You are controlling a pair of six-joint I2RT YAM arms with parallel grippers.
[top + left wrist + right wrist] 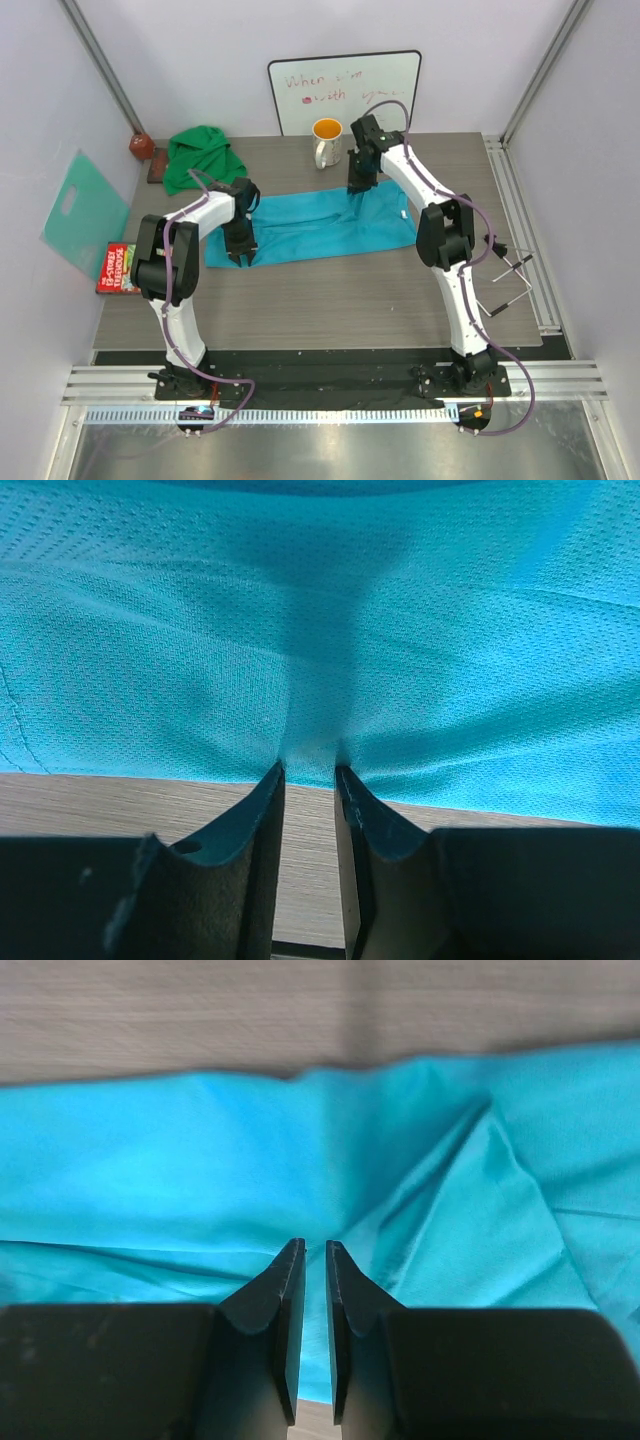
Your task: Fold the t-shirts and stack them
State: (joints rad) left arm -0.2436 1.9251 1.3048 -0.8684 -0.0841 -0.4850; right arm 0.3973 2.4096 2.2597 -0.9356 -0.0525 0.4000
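Observation:
A turquoise-blue t-shirt (310,225) lies spread across the middle of the table. A darker green t-shirt (203,155) sits crumpled at the back left. My left gripper (240,255) is at the turquoise shirt's near left edge. In the left wrist view the cloth's edge runs straight past the left gripper's (310,768) tips. My right gripper (358,185) is at the shirt's far edge, by the mug. In the right wrist view the right gripper's (314,1244) jaws stand a narrow slit apart, and folds of the cloth (180,1170) run in to the tips.
A white mug (327,142) with an orange inside stands just behind the shirt, next to the right arm. A whiteboard (345,92) leans on the back wall. A mint plastic sheet (84,212) and a red box (118,267) lie at the left edge. A wire rack (510,280) hangs off the right edge.

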